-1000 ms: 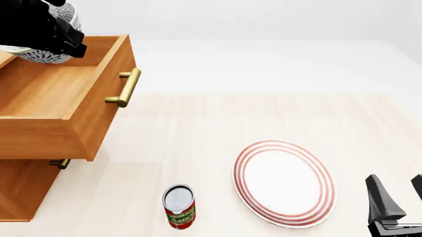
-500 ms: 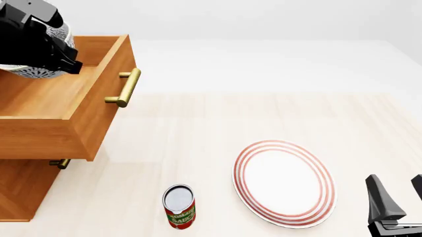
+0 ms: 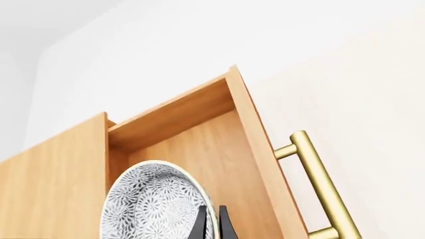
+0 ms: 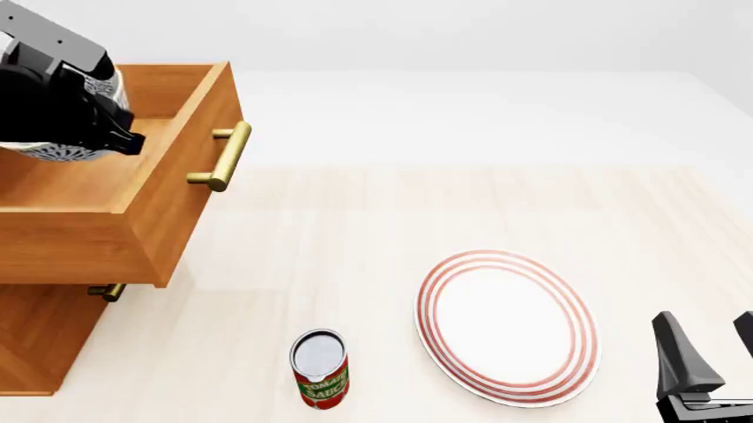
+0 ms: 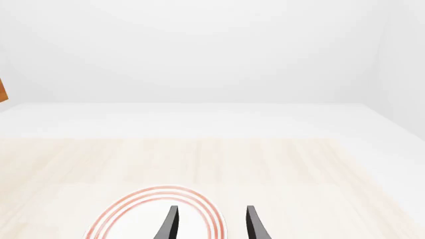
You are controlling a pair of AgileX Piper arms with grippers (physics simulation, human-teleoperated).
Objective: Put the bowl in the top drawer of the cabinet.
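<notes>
The blue-grey speckled bowl (image 4: 53, 152) hangs tilted inside the open top drawer (image 4: 141, 189) of the wooden cabinet (image 4: 41, 330), at the far left of the front view. My left gripper (image 4: 73, 132) is shut on its rim and covers most of it from above. In the left wrist view the fingers (image 3: 211, 225) pinch the bowl (image 3: 153, 206) edge over the drawer floor (image 3: 219, 159), beside the brass handle (image 3: 319, 189). My right gripper (image 4: 710, 352) stands open at the near right, holding nothing; its fingers (image 5: 171, 225) frame part of the plate.
A red-ringed white plate (image 4: 506, 326) lies right of centre, next to the right gripper. A tomato sauce can (image 4: 320, 368) stands near the front edge. The top drawer's handle (image 4: 224, 157) juts out over the table; the lower drawer's handle (image 4: 108, 291) shows beneath.
My left gripper has moved down and slightly left with the bowl, lowering it deeper into the top drawer. The right arm has stayed still.
</notes>
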